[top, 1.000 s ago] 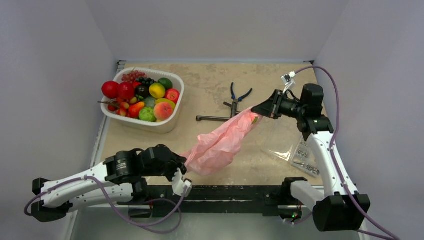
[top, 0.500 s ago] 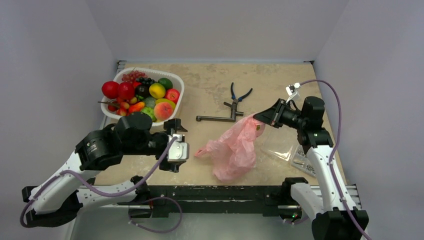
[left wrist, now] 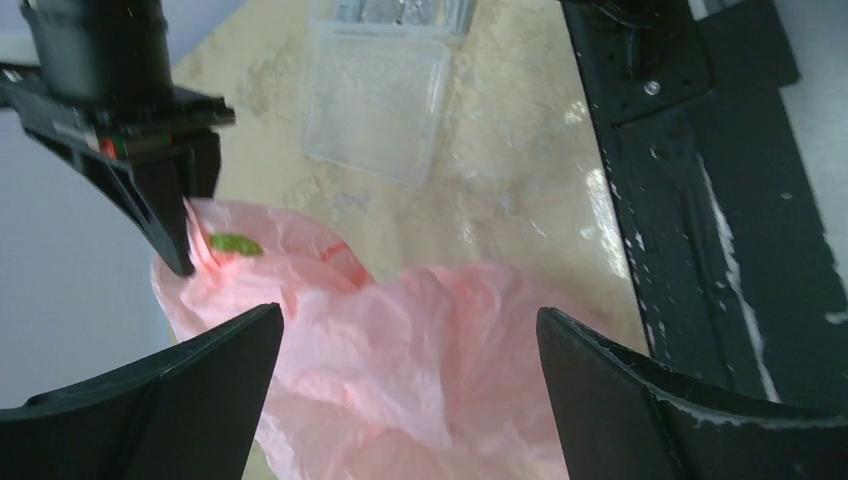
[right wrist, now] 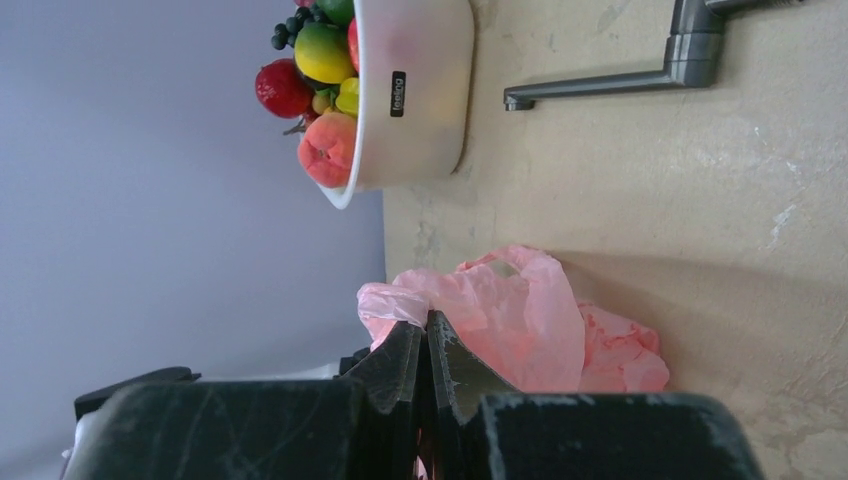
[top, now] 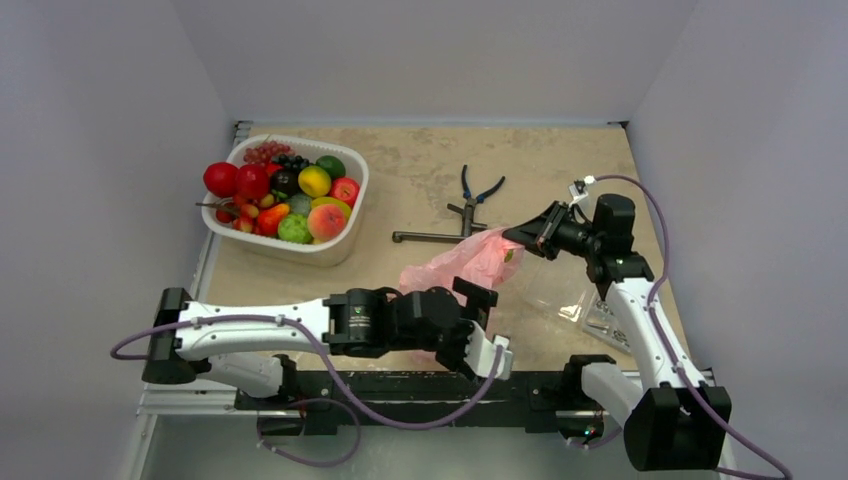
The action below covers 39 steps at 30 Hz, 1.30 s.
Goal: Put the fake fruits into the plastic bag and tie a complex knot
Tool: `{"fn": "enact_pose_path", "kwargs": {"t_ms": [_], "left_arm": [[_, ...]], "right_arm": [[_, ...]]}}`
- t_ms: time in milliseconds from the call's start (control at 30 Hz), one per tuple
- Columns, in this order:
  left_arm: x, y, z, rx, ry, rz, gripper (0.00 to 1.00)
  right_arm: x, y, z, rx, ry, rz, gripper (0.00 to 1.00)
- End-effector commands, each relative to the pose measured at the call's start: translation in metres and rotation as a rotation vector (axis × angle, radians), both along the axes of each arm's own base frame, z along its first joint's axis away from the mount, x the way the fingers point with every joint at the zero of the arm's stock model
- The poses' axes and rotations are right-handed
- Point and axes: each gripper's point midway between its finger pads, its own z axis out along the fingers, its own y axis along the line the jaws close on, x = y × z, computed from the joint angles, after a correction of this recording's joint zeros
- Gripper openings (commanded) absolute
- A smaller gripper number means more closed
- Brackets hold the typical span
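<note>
A beige stone-patterned tabletop (top: 420,165) is seen from above, with two robot arms mounted at its near edge.

The plastic bag (top: 462,264), thin, pink and crinkled, lies near the front centre of the tabletop, between the two arms. The right end effector (top: 512,238) is closed on the bag's far right corner. It pinches a fold of the film and holds that corner raised, while the rest of the bag slumps down onto the tabletop. A small green patch (left wrist: 236,243) shows at the film just beside the pinch; what it is cannot be told.

The left arm reaches across the front edge. The left end effector (top: 487,325) is spread wide open over the near side of the bag and grips nothing. In the left wrist view the pink film fills the space between its two dark fingers (left wrist: 170,400). Whether they touch it cannot be told.

The fake fruits (top: 285,195), red, yellow, green, orange, peach and dark grapes, are heaped in a white basket (top: 318,252) at the far left, well apart from the bag.

Behind the bag lie blue-handled pliers (top: 480,188) and a grey metal bar (top: 432,237). A clear plastic case of metal hardware (top: 605,318) lies near the right arm.
</note>
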Motion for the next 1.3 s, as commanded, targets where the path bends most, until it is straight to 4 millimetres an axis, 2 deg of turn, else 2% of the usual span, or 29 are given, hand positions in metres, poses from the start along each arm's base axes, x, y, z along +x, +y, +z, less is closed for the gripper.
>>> {"fn": "enact_pose_path", "kwargs": {"t_ms": [0,100,133,167,200,300,367,500,600,767,833,867,933,967,1000,1033,1100,1133,1200,1267], "left_arm": [[0.028,-0.048,0.018,-0.106,-0.233,0.095,1.0],[0.05,-0.041,-0.003,-0.047,-0.295,0.123,1.0],[0.056,-0.038,-0.01,-0.028,-0.309,0.122,0.98],[0.064,-0.032,-0.018,0.007,-0.324,0.134,0.92],[0.07,-0.025,-0.025,0.045,-0.326,0.145,0.8],[0.08,-0.003,-0.035,0.106,-0.27,0.172,0.19],[0.074,0.008,-0.025,0.079,-0.211,0.157,0.0],[0.03,0.04,0.015,-0.079,0.14,0.0,0.0],[0.004,0.055,0.036,-0.148,0.252,-0.099,0.0],[-0.014,0.062,0.066,-0.236,0.329,-0.175,0.0],[-0.012,0.059,0.075,-0.261,0.363,-0.159,0.0],[-0.006,0.058,0.082,-0.279,0.386,-0.137,0.0],[0.006,0.055,0.088,-0.31,0.463,-0.076,0.0],[0.013,0.054,0.09,-0.328,0.495,-0.047,0.0],[0.019,0.053,0.093,-0.347,0.526,-0.026,0.0],[0.023,0.051,0.095,-0.363,0.538,-0.012,0.0],[0.03,0.047,0.098,-0.386,0.548,0.015,0.0],[0.033,0.045,0.102,-0.404,0.559,0.03,0.0],[0.038,0.041,0.107,-0.426,0.571,0.041,0.0],[0.049,0.038,0.112,-0.454,0.585,0.101,0.0]], "right_arm": [[0.005,0.003,0.008,0.056,0.009,-0.001,0.0],[0.0,0.004,0.007,0.056,0.017,0.008,0.0],[-0.002,0.003,0.006,0.048,0.019,0.007,0.0],[-0.005,0.003,0.004,0.045,0.025,0.008,0.0],[-0.007,0.003,0.004,0.044,0.025,0.013,0.0],[-0.012,0.004,0.005,0.037,0.006,0.032,0.0],[-0.014,0.001,0.005,0.033,-0.011,0.053,0.0],[-0.008,-0.02,-0.009,-0.091,-0.036,0.027,0.0],[0.007,-0.033,-0.016,-0.18,-0.061,-0.018,0.0],[0.029,-0.044,-0.015,-0.274,-0.13,-0.029,0.0],[0.032,-0.041,-0.006,-0.285,-0.19,0.013,0.0],[0.03,-0.037,0.004,-0.281,-0.235,0.054,0.01],[0.027,-0.035,0.038,-0.312,-0.348,0.09,0.32],[0.024,-0.037,0.051,-0.35,-0.401,0.103,0.54],[0.02,-0.039,0.069,-0.389,-0.461,0.109,0.71],[0.014,-0.04,0.078,-0.419,-0.495,0.117,0.8],[0.002,-0.043,0.097,-0.477,-0.556,0.117,0.9],[-0.006,-0.043,0.104,-0.492,-0.573,0.12,0.91],[-0.028,-0.036,0.117,-0.484,-0.618,0.162,0.9],[-0.052,-0.026,0.124,-0.448,-0.66,0.227,0.81]]}}
